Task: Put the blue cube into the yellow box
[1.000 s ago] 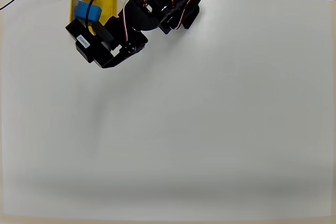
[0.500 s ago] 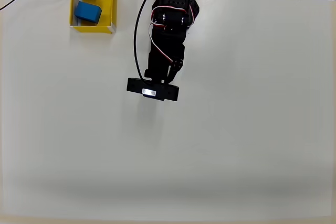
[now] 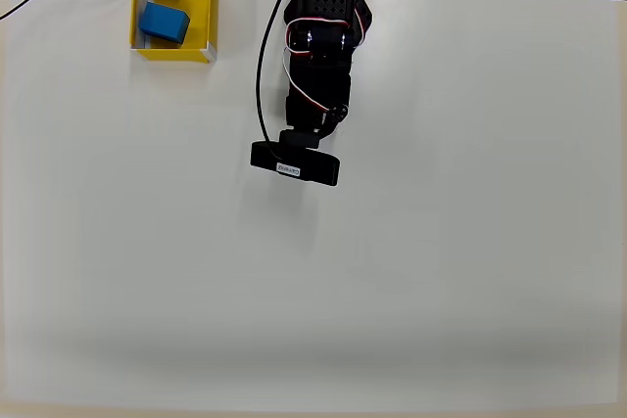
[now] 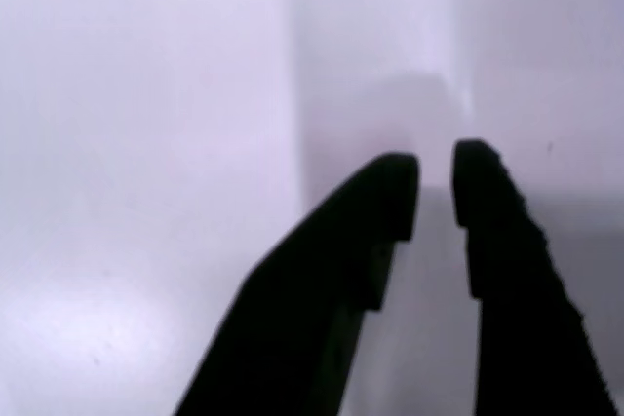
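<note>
From above, the blue cube (image 3: 164, 23) sits inside the yellow box (image 3: 203, 15) at the table's (image 3: 441, 271) top left edge. The arm (image 3: 318, 56) is well apart, with wide bare table around.

Wrist view: the gripper (image 4: 435, 189) holds nothing (fingers almost together, a thin gap).

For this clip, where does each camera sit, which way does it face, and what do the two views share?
Overhead view: fixed above, looking straight down on the white table; the small bright-blue cube lies inside the square open-topped yellow box at upper left; the black arm reaches down from the top edge.
Wrist view: rides on the arm, facing down along the hand at bare table; two dark fingers stand slightly apart, holding nothing.
Shared: the white table surface and the robot's own arm.
</note>
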Action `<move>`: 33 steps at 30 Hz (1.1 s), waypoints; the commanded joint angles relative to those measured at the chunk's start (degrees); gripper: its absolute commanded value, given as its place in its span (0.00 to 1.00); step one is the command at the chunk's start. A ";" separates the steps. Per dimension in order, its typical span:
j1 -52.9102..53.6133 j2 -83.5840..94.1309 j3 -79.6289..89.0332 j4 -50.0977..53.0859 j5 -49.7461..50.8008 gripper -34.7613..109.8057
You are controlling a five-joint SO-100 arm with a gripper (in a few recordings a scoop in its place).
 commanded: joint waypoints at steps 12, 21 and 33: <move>2.02 1.23 1.49 6.15 -4.31 0.25; 2.02 1.14 1.49 6.15 -4.31 0.25; 2.02 1.14 1.49 6.15 -4.31 0.25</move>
